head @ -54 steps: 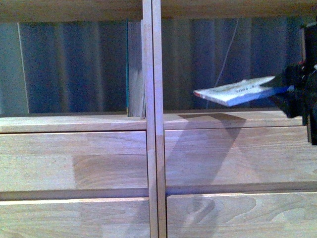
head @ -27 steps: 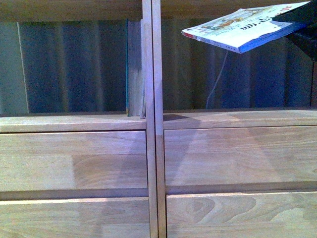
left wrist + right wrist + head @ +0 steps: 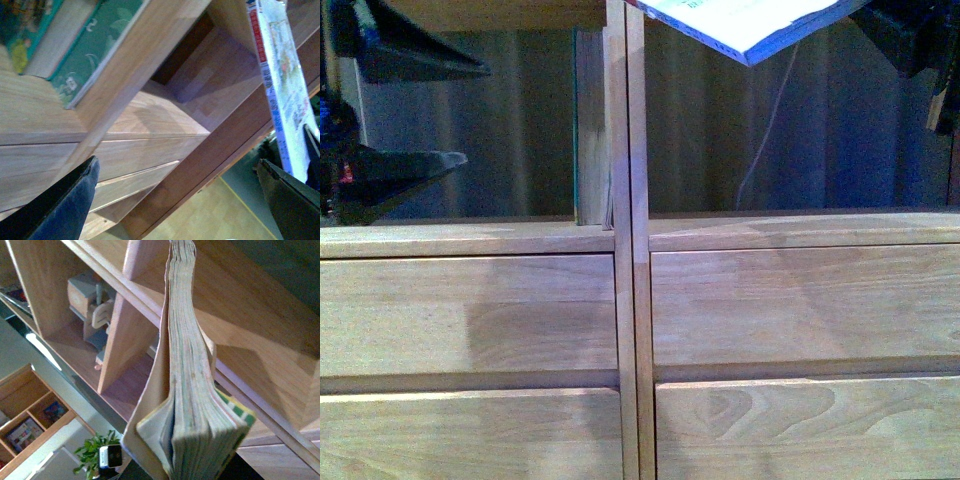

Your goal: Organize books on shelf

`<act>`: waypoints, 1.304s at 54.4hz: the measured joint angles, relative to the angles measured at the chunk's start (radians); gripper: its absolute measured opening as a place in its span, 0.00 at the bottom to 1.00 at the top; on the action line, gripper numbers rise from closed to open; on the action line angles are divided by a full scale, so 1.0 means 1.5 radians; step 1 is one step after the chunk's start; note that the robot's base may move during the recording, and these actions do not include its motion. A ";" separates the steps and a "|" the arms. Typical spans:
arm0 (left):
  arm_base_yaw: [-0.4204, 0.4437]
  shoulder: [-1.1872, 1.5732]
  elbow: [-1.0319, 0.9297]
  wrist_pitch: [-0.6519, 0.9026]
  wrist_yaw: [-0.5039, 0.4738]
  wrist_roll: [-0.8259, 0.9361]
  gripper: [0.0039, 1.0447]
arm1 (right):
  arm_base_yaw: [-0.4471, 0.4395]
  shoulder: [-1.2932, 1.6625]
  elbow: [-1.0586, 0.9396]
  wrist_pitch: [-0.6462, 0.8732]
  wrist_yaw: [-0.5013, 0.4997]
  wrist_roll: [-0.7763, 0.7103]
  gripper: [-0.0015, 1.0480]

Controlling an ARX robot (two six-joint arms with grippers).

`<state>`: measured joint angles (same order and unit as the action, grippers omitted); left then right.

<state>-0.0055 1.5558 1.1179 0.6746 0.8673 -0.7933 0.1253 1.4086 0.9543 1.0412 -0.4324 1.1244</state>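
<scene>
Softcover (image 3: pixel 750 25) up high, at the top of the bookcase's (image 3: pixel 790 300) right compartment, pinched at one edge by the right hand (image 3: pixel 905 35), free corner dipping. Looks thick but floppy: bowed pages, cover peeling away in the right wrist view. Probably best gripped close to the spine, or propped from below. Left hand (image 3: pixel 470 112) spread wide, empty, before the left compartment. Teal-edged book (image 3: pixel 588 130) upright there, tight against the centre divider (image 3: pixel 627 300).
</scene>
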 joint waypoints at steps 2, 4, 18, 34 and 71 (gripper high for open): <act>-0.017 0.002 0.000 0.035 0.001 -0.024 0.93 | 0.011 0.005 0.000 0.000 -0.009 -0.002 0.07; -0.032 0.002 0.000 0.069 0.003 -0.047 0.93 | 0.021 0.010 0.001 -0.001 -0.013 -0.006 0.07; -0.092 -0.009 0.001 0.124 0.016 -0.079 0.93 | 0.065 0.057 0.024 0.006 -0.019 -0.011 0.07; -0.116 -0.009 0.031 0.090 -0.007 -0.051 0.93 | 0.130 0.042 0.012 0.057 -0.057 0.003 0.07; -0.152 -0.012 -0.016 0.254 -0.018 -0.078 0.22 | 0.127 0.047 0.001 0.065 -0.062 0.033 0.08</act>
<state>-0.2329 1.5372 1.0946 1.0557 0.8406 -0.9108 0.3161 1.4788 0.9558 1.1381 -0.5247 1.1740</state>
